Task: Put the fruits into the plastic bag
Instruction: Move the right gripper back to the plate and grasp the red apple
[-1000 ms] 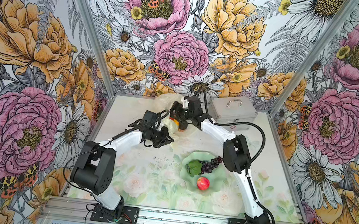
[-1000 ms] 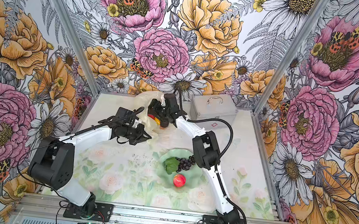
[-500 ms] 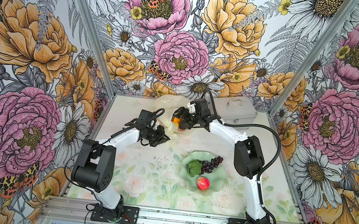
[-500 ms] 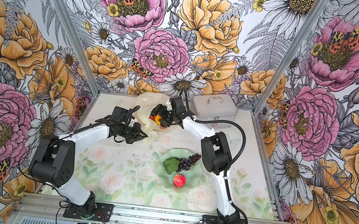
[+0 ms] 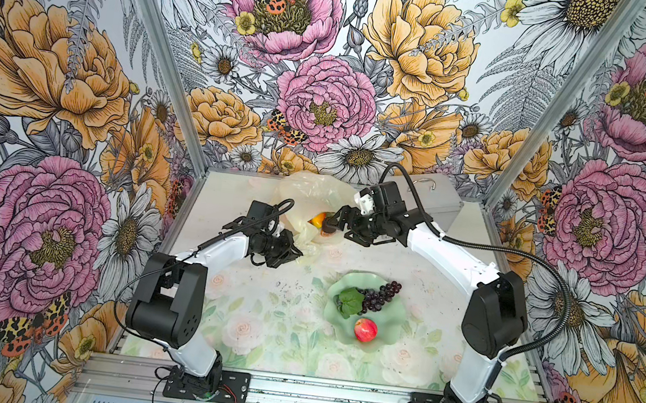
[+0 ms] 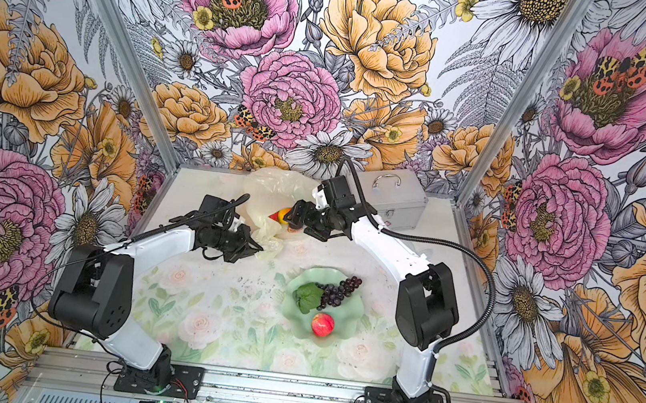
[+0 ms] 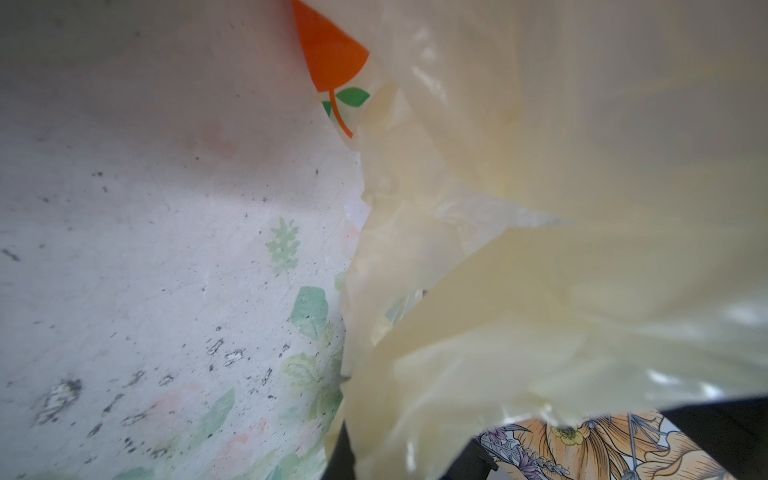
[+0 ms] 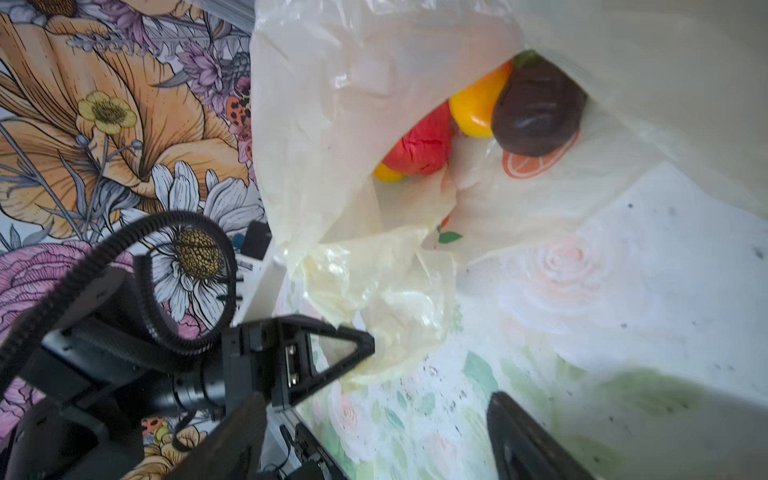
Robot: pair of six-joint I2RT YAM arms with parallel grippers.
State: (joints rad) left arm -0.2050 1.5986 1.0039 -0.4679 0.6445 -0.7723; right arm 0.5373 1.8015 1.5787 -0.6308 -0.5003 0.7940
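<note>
Left jaws seemingly on bag (image 8: 332,104); avocado (image 8: 536,112) inside

2 top views: high above front edge, looking down at whole table (image 5: 253,315). Wrist views: close, sharing plastic bag (image 7: 540,249).

Both top views are bright and sharp. The light is soft and even, with only faint shadows on the pale flower-printed tabletop (image 5: 277,322). The tall flower-painted walls (image 6: 35,71) lean outward at the edges. In the left wrist view the thin see-through cream plastic bag (image 7: 540,208) is very close and blurry, with small white shiny spots. In the right wrist view the dark glossy avocado (image 8: 536,112) has a little shine.
</note>
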